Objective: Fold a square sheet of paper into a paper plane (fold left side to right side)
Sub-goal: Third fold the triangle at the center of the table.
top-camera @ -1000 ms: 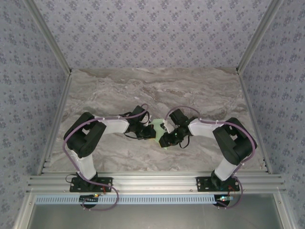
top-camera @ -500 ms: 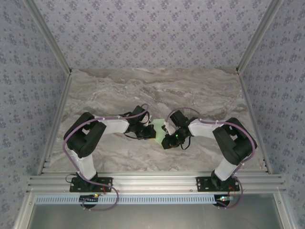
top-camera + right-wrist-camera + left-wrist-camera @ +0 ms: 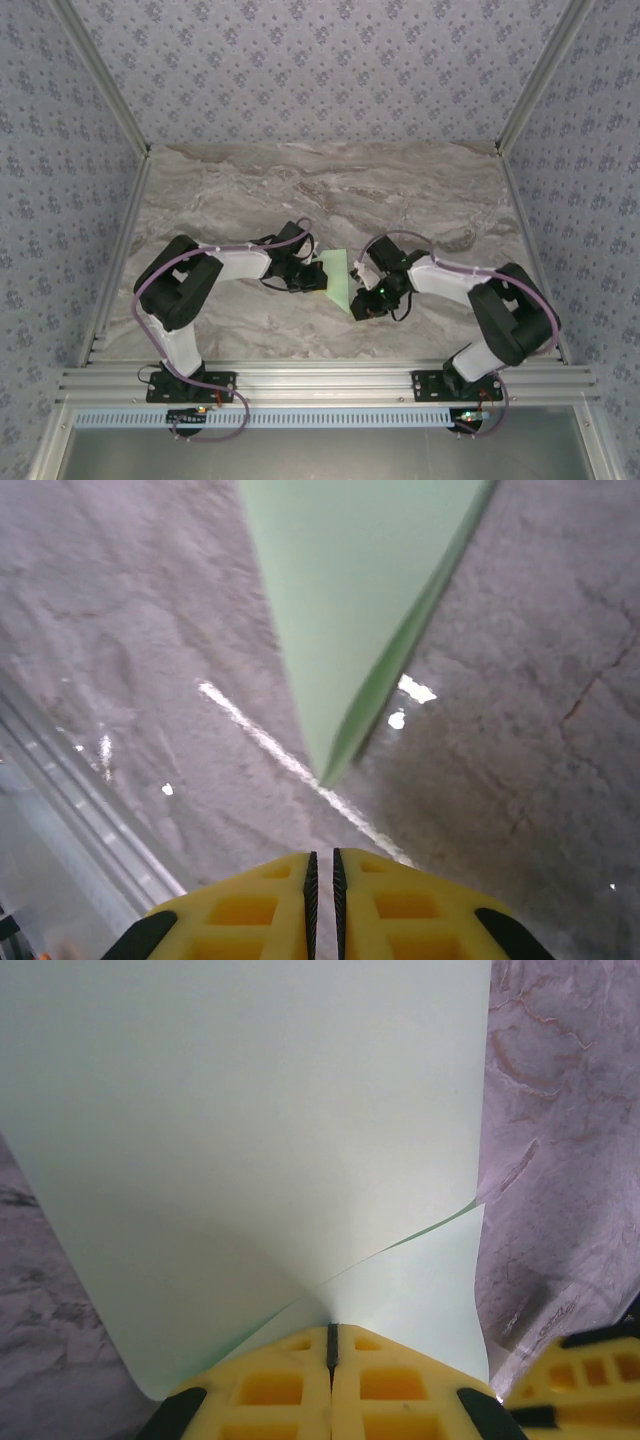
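— So, what sits nearest the arm bases?

— The right gripper (image 3: 322,865), just off the near right corner of the paper (image 3: 337,270). Its fingers are still slightly apart, closing on nothing, and the paper's corner lies ahead of them, not touching.

— Wasn't it over the paper a second ago?

— It was. It has drawn back toward the near side and out to the right, so more green shows now.

— And a little farther in?

— The left gripper (image 3: 332,1332) is at the paper's left edge, pinching it. Two layers meet at its closed fingers, the upper one lifting away from the lower.

— What does that mean for the fold?

— I'd judge the side has been brought across and the right arm has let go. The layers still gape, though, so the crease probably needs pressing flat while the left keeps hold. If that pinch slips, the edges could drift apart.

— And beyond the paper?

— The marble table (image 3: 400,190) runs on to the patterned wall (image 3: 320,70).
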`<state>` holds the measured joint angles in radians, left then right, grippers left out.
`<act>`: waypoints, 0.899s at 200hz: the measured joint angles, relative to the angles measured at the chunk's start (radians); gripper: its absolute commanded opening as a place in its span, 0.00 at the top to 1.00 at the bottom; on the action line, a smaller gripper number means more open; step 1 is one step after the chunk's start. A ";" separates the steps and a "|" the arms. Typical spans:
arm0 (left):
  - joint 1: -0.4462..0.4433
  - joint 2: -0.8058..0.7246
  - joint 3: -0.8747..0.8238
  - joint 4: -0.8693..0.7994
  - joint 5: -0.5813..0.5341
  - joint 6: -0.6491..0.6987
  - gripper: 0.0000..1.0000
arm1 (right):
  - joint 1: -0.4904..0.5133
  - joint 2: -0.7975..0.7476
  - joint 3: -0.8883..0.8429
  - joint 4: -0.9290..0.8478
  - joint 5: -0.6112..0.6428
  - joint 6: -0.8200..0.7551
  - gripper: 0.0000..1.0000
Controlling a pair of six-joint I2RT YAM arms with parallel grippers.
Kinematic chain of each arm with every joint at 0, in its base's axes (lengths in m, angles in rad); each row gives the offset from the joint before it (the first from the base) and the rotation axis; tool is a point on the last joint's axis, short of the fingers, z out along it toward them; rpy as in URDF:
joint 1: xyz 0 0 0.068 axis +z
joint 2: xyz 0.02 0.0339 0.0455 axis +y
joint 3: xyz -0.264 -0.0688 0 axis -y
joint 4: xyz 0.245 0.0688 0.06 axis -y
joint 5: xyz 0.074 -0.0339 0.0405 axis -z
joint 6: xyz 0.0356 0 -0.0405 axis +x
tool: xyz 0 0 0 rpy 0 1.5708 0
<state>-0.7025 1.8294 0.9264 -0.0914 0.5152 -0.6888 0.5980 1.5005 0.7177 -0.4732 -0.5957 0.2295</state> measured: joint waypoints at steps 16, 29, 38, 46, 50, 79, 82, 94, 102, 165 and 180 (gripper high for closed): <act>0.000 0.000 0.000 0.000 0.000 0.000 0.95 | 0.000 -0.056 0.003 0.018 -0.031 0.016 0.87; 0.000 0.000 0.000 0.000 0.000 0.002 0.95 | 0.000 -0.058 0.009 0.060 -0.067 0.041 0.89; 0.000 0.000 0.000 0.000 0.000 0.003 0.95 | 0.000 -0.038 0.016 0.094 -0.087 0.059 0.91; 0.000 0.000 0.000 0.000 0.000 0.004 0.95 | 0.004 -0.003 0.029 0.118 -0.098 0.074 0.93; 0.000 0.000 0.000 0.000 0.000 0.006 0.95 | 0.005 0.012 0.037 0.126 -0.100 0.083 0.94; -0.001 0.000 0.000 0.000 0.000 0.007 0.95 | 0.003 0.134 0.079 0.169 -0.092 0.116 1.00; -0.001 0.000 0.000 0.000 0.000 0.007 0.95 | 0.002 0.139 0.079 0.171 -0.092 0.121 1.00; -0.001 0.000 0.000 0.000 0.000 0.007 0.95 | -0.002 0.154 0.076 0.172 -0.080 0.129 1.00; -0.001 0.000 0.000 0.000 0.000 0.007 0.95 | -0.006 0.155 0.070 0.174 -0.077 0.134 1.00; -0.006 -0.007 0.002 -0.005 -0.013 0.015 0.90 | -0.029 0.173 0.026 0.185 -0.073 0.160 1.00; -0.012 -0.018 0.002 -0.015 -0.032 0.019 0.89 | -0.030 0.175 0.026 0.183 -0.074 0.163 1.00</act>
<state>-0.7147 1.8114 0.9279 -0.1062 0.4831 -0.6693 0.5678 1.6756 0.7441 -0.2901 -0.6693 0.3927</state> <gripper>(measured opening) 0.103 0.027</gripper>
